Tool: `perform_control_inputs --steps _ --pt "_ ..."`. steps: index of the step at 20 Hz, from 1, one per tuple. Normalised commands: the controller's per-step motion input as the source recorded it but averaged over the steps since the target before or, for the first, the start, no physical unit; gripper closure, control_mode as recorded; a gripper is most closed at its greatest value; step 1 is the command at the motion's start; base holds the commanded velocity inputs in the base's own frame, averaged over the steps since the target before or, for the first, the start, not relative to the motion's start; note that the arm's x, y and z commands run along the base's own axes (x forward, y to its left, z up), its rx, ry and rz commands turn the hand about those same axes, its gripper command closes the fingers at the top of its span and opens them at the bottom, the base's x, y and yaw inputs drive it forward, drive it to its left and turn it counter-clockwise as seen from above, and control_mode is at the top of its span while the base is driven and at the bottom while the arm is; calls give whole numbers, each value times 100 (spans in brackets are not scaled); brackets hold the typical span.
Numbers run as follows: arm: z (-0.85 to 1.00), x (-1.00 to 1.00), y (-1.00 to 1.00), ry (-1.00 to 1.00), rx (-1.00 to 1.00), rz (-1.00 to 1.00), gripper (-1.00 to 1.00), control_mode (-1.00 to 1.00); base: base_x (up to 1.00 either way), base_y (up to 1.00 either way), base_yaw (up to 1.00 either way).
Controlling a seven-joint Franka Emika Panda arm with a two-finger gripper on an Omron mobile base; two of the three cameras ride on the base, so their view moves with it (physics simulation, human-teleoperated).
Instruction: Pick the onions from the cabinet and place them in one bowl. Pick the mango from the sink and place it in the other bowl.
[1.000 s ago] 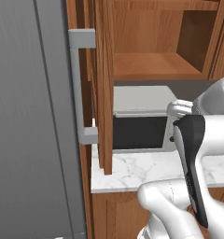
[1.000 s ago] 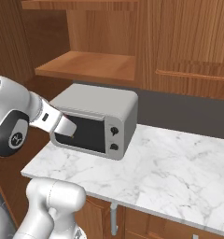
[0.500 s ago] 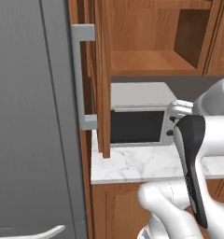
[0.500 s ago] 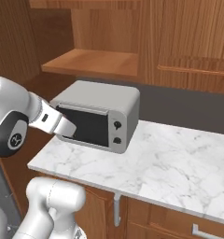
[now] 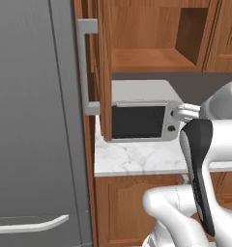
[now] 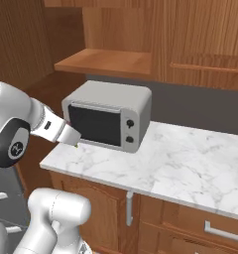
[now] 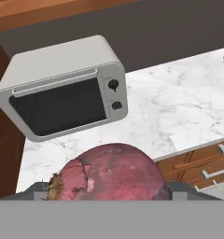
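One red onion (image 7: pixel 111 173) sits right up against the lens in the hand view, big and round, its papery root end turned to the lower left, and it is wedged between the claw's (image 7: pixel 111 189) dark finger tips, which peek out on either side of it at the bottom. So the claw is pinching that reddish-purple bulb, jaws held wide around it.

Ahead of the claw and a little to its upper left in that view stands a grey toaster oven (image 7: pixel 69 86), dark glass door facing us, two round knobs stacked at its right edge. It rests on the white marble counter (image 7: pixel 179 107), which spreads away beyond the onion to the right. Past the counter's near edge, low on the right, wooden drawers (image 7: pixel 205 163) with pale bar handles show.

From the left base view, the cabinet door (image 5: pixel 104 72) stands swung open, edge-on, its chunky grey bar handle (image 5: pixel 84 67) facing the tall grey fridge panel (image 5: pixel 36 120). Inside the cabinet (image 5: pixel 152 38) a bare wooden shelf runs above the oven. The wrist reaches toward the oven's right front corner there.

From the right base view, the hand sits low at the oven's left front corner, just over the counter edge, with a tiny yellow-green speck beneath it that I cannot make out.
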Motion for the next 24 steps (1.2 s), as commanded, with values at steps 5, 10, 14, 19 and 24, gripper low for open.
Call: perform_control_inputs --steps 5,10,14,19,24 --pt "0 0 0 0 0 0 100 100 -54 -2 0" --pt "0 0 0 0 0 0 100 100 -36 0 17" --pt "0 0 0 0 0 0 100 100 -23 0 36" --pt "0 0 0 0 0 0 100 100 -6 1 45" --pt "0 0 0 0 0 0 100 100 -7 18 46"
